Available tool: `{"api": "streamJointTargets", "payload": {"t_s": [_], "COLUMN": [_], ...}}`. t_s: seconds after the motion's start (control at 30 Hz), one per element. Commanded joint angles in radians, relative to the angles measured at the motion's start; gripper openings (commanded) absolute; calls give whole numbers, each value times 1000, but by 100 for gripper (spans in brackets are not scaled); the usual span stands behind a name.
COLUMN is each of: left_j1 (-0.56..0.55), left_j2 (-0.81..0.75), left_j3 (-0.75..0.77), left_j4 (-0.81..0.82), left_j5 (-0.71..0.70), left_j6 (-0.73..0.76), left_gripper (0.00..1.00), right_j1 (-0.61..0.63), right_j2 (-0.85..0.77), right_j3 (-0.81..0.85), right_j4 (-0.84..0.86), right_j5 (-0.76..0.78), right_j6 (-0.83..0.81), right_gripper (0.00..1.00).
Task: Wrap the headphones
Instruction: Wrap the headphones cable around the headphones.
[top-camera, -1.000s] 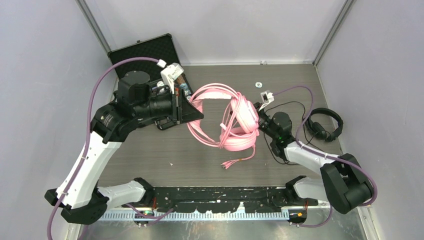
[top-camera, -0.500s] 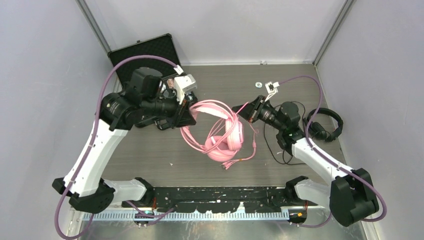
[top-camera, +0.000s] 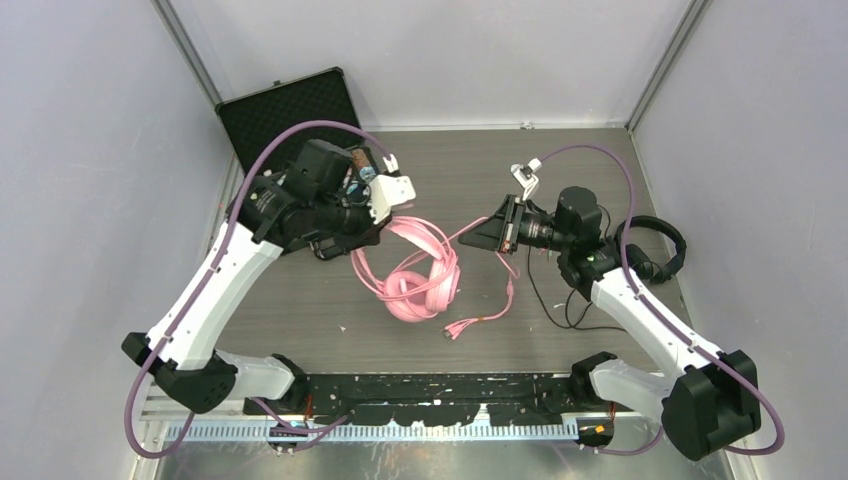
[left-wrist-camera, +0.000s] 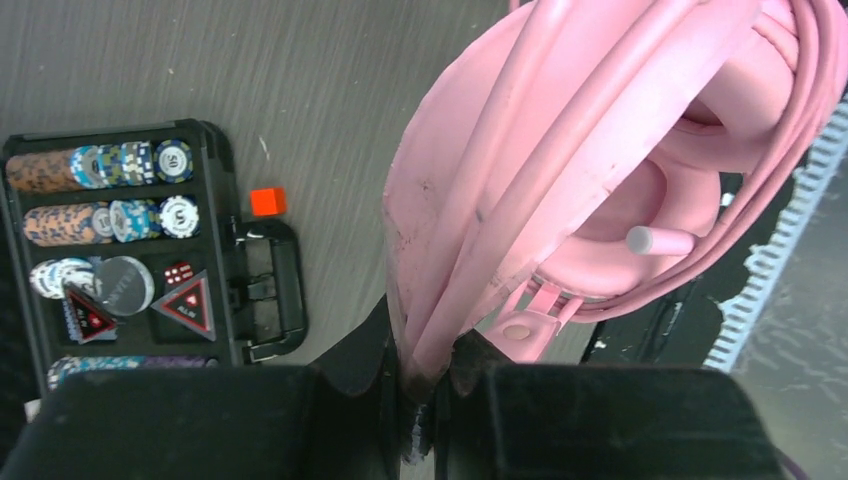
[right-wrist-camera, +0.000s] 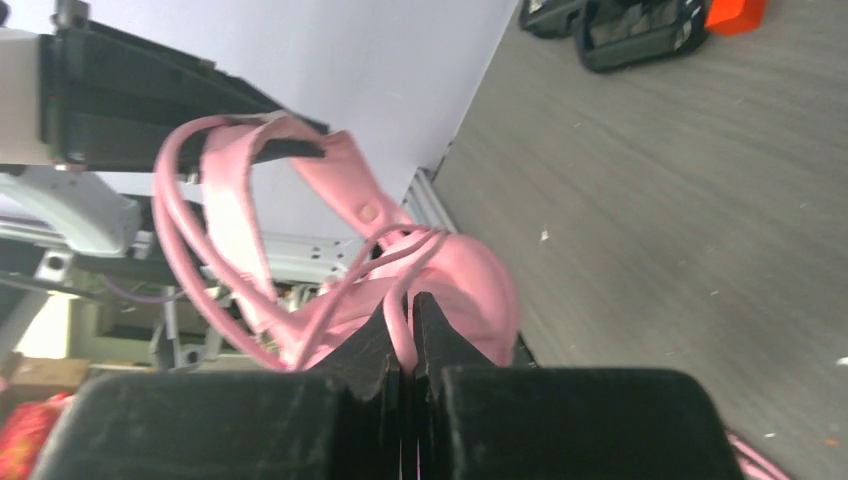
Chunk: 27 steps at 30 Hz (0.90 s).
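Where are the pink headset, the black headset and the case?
pink headset (top-camera: 432, 292): top view, on its ear cup.
black headset (top-camera: 652, 267): top view, on its ear cup.
case (top-camera: 285, 112): top view, on its open lid.

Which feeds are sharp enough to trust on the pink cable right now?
Top external: evenly lit, sharp, pink headphones clear. Left wrist: headphones fill the frame, slightly soft. Right wrist: pink cable at the right gripper is soft.

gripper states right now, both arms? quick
Left gripper: closed, holding the pink headset by its headband.
Right gripper: closed, pinching the pink cable.
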Motion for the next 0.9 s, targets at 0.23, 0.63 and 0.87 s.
{"api": "streamJointTargets", "payload": {"t_s": [0.23, 0.63, 0.87], "left_j1": [-48, -52, -52], "left_j2": [26, 26, -34], "left_j3": [-35, -67, -145], "left_j4": [-35, 33, 111], "left_j5": [-245, -372, -448], "left_j6": [136, 64, -8], "left_gripper": [0, 0, 0], "right_j1": [-14, 44, 110], "right_j2": [-43, 5, 27], "right_j3": [-23, -97, -98], "right_j4": [286, 574, 646], "right_j5": [-113, -155, -127], "right_j6": [345, 560, 606], "right_gripper": [1, 5, 5]}}
